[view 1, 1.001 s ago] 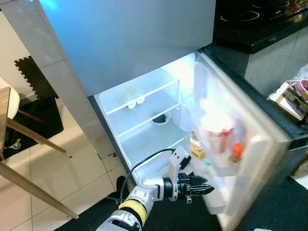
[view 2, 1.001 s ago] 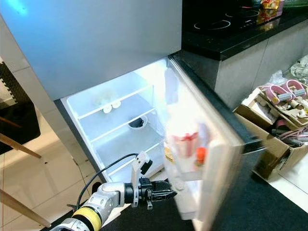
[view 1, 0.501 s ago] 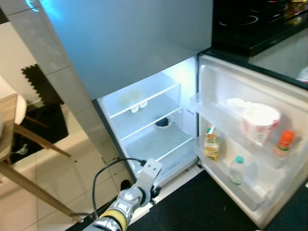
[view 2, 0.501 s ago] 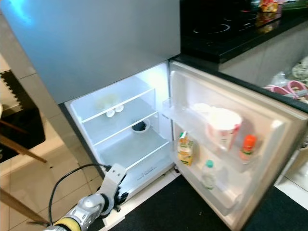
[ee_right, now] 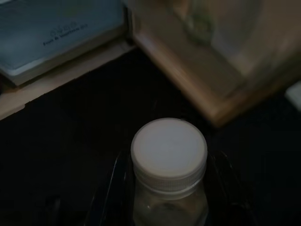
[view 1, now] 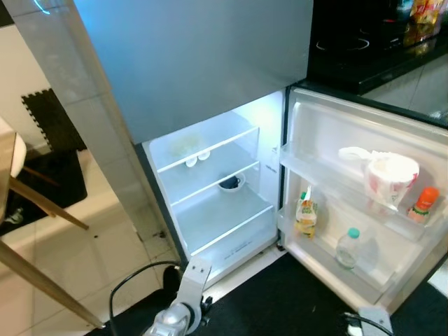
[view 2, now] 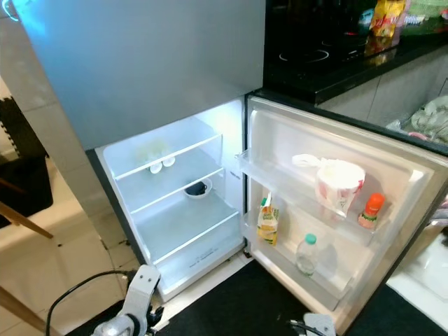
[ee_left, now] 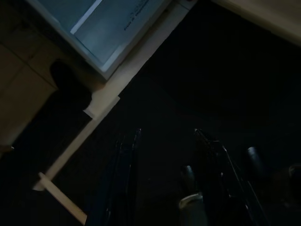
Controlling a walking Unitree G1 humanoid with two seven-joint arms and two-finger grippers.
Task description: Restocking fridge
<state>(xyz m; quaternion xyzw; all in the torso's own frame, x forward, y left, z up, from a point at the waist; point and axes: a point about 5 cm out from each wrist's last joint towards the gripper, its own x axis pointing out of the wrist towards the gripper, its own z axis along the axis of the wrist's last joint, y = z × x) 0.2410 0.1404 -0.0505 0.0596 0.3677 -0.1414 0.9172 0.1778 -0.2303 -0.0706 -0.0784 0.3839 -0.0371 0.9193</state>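
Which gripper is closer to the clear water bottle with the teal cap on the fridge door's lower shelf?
Right. The right arm shows just below the open door, under the clear teal-capped water bottle. The left arm hangs below the fridge body, across the doorway from it.

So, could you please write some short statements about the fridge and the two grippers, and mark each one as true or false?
1. The fridge door stands open. True.
2. The right gripper is empty. False: it is shut on a bottle with a white cap.
3. A dark bowl sits on a shelf inside the fridge. True.
4. The door shelves are bare. False: they hold a carton, a clear bottle, a red-capped bottle and a paper tub.
5. The left gripper hangs open above dark floor. True.
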